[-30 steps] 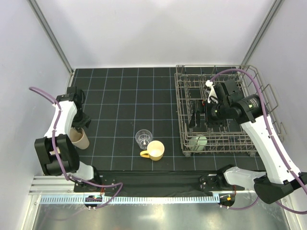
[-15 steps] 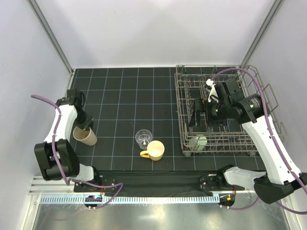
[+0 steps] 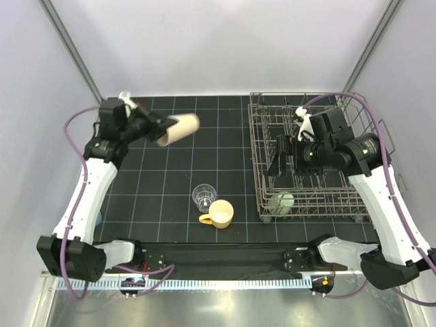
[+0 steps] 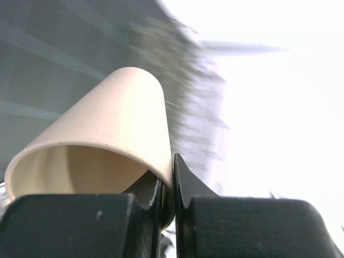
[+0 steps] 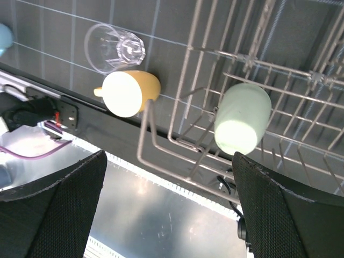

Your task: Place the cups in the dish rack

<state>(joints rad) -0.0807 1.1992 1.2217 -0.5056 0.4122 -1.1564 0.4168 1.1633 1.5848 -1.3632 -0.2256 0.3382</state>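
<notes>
My left gripper is shut on the rim of the tan tumbler and holds it tilted in the air over the far left of the mat. In the left wrist view the fingertips pinch the tumbler's wall. My right gripper is open and empty above the dish rack. The pale green cup lies in the rack's near left corner and also shows in the right wrist view. The clear glass and the yellow mug stand on the mat left of the rack. A light blue cup shows at the edge of the right wrist view.
The black gridded mat covers the table. The rack's raised wire side stands between the mug and the green cup. White walls close the far side and both flanks. A metal rail runs along the near edge.
My left gripper has lifted the tan tumbler off the mat at the near left and swung it up, far and to the right. The right gripper has barely moved.
</notes>
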